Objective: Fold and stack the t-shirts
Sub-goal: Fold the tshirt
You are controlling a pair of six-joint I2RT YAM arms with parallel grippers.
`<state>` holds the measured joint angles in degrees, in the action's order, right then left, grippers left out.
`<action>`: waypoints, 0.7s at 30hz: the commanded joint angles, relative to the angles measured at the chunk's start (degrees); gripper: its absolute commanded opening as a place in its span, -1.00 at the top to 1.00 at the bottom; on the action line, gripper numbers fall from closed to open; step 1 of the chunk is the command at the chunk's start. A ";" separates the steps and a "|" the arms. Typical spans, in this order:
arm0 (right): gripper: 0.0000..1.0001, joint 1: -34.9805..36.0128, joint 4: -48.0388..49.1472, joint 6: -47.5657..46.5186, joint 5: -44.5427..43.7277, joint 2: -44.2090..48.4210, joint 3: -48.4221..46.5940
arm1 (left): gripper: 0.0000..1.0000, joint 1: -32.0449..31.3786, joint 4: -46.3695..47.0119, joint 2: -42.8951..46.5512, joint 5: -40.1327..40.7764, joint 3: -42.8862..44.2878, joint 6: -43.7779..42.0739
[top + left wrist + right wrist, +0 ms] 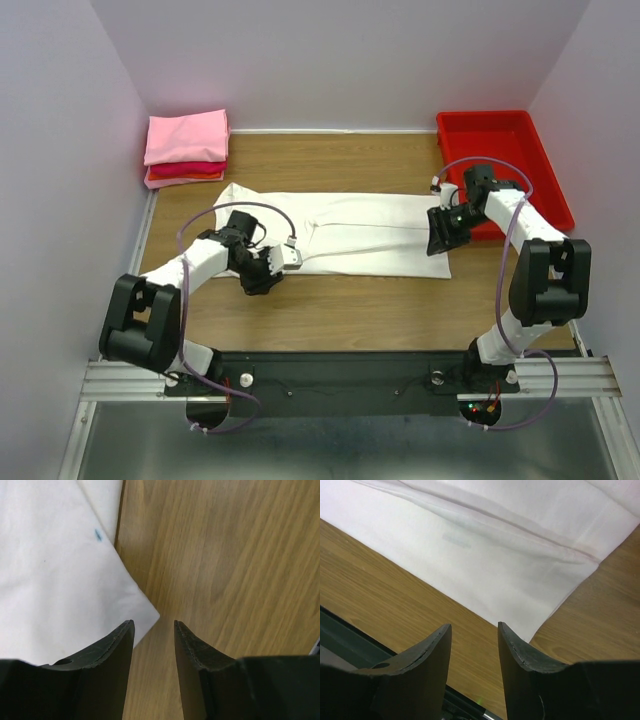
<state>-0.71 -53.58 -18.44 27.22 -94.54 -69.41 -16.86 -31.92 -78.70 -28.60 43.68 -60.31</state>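
Top: one white tee (pixel 370 235) lies flat mid table (pixel 350 310), folded to a long strip. The left gripper (pixel 262 278) and right gripper (pixel 440 238) sit at its two near corners, likely to pinch both for the next fold. One stack (pixel 187 140) far left, pink over red, seemingly three tees. One tray (pixel 490 116) far right.
Left wrist: jaws narrowly apart, empty, tee corner just ahead.
Right wrist: same gap, empty, corner beside one fingertip.
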 commanded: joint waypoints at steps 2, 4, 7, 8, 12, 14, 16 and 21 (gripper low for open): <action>0.05 0.18 0.67 -0.02 -1.38 -0.55 -3.36 | 0.02 -2.56 5.72 -4.62 2.67 -0.70 4.24; 0.06 0.18 0.67 -0.28 -1.73 -0.82 -3.45 | 0.02 -2.74 6.87 -6.46 2.85 -0.79 5.03; 0.06 0.18 0.76 -0.28 -1.82 -1.17 -3.72 | 0.15 -2.74 7.92 -9.10 3.99 -0.70 6.08; 0.07 0.27 0.67 -0.37 -1.82 -1.26 -3.72 | 0.39 -2.74 7.84 -9.89 4.60 -0.53 6.17; 0.08 0.18 0.67 -0.63 -1.65 -1.35 -3.81 | 1.00 -2.74 3.55 -8.50 4.61 3.07 5.65; 0.09 0.18 0.58 -0.81 -1.47 -0.99 -3.72 | 1.00 -2.74 -0.67 -6.83 4.43 7.63 5.30; 0.10 0.18 0.58 -1.07 -1.30 -0.82 -3.37 | 1.00 -2.65 -4.00 -6.38 4.52 10.97 4.95; 0.11 0.18 0.76 -1.25 -0.33 -1.61 -3.02 | 1.00 -2.39 -7.01 -9.53 5.65 22.40 3.28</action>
<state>-0.71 -53.54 -18.76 25.89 -95.83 -70.81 -19.40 -34.68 -86.54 -23.66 58.28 -55.35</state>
